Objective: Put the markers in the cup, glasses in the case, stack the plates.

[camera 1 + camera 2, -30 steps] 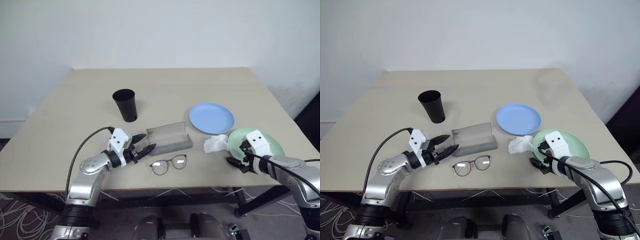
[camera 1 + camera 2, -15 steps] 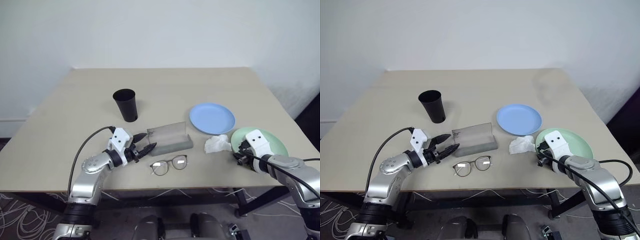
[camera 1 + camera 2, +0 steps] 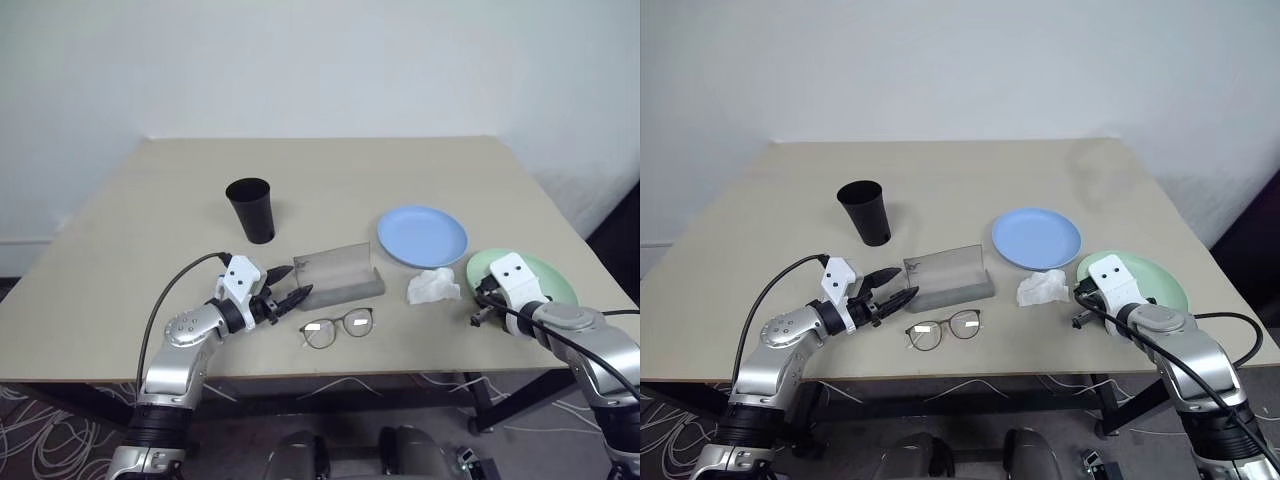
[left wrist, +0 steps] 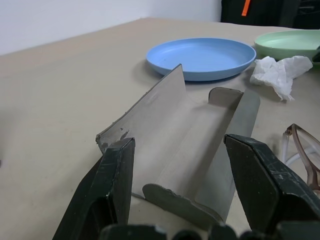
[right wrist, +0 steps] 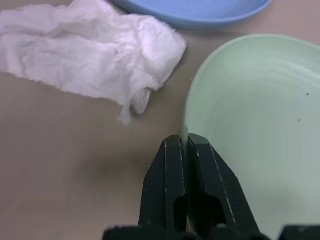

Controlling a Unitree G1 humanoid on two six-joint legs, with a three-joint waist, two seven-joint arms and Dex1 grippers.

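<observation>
Left gripper (image 3: 291, 284) spread wide near the table's front edge, fingertips aimed at the near end of the grey case (image 3: 340, 277), not touching it. Behind it, toward the middle of the beige table (image 3: 150, 210), a black cup (image 3: 251, 210) standing upright, rim up, inside too dark to tell what it holds. Case lying open, opaque grey lid tipped up along its far side, tray seen empty from the left wrist view. Just in front of the case, wire-framed glasses (image 3: 337, 327) flat on the tabletop, lenses round and clear, outside the case. Farther right, light blue plate (image 3: 423, 235) resting empty on the table. Crumpled white tissue (image 3: 432, 286) between the blue plate and the mint green plate (image 3: 545, 276), close to both, lying on neither. Right gripper (image 5: 186, 150) clamped shut on the near left rim of the mint green plate, rim pinched between the two black fingers. Plates side by side, not stacked.
</observation>
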